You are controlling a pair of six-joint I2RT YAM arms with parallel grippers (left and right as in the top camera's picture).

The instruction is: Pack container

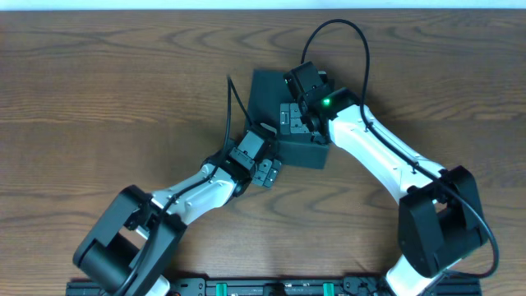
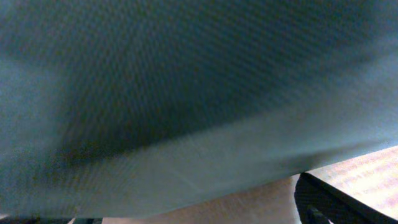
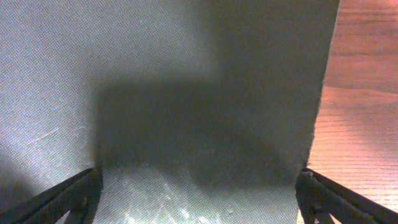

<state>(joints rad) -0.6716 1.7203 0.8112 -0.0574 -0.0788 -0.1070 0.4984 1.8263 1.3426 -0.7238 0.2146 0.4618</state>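
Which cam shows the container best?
Overhead: the container shows nearly whole, the right arm covering part. Left wrist: only a blurred teal surface nearly filling the frame. Right wrist: one close panel and its edge.

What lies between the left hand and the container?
Nothing visible. Overhead, the left hand sits right at the container's near-left edge; its wrist view is mostly box wall.

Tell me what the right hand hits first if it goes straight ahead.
The dark box: its surface fills the view just ahead of the open right hand, seemingly very close.

one container (image 1: 265,99), seemingly, two hands (image 1: 268,171) (image 1: 294,120)
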